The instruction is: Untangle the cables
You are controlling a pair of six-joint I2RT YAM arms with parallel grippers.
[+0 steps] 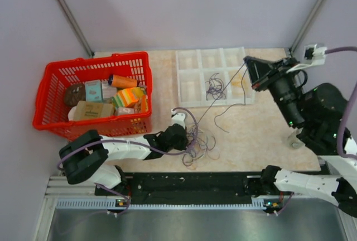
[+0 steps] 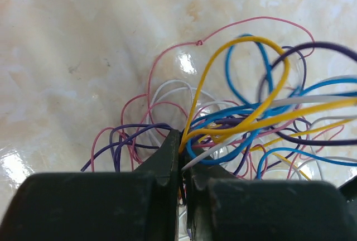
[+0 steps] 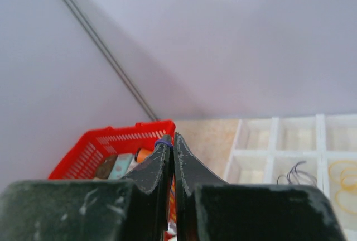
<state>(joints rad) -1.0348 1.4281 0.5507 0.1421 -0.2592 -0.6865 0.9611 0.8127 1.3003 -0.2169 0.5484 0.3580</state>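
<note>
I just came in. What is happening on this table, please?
Two robot arms are working on a tangle of thin coloured cables lying on the table. The left tool is low at the pile and shut on several of them. The right tool is raised over the white tray and shut on one, which runs taut down to the pile. Most are tangled; a few lie in the tray. A red basket stands to the left.

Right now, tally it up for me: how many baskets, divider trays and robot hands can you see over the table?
Red basket: 1
White divider tray: 1
Hands: 2, left hand and right hand, each pinching the cables
Total: 4
</note>
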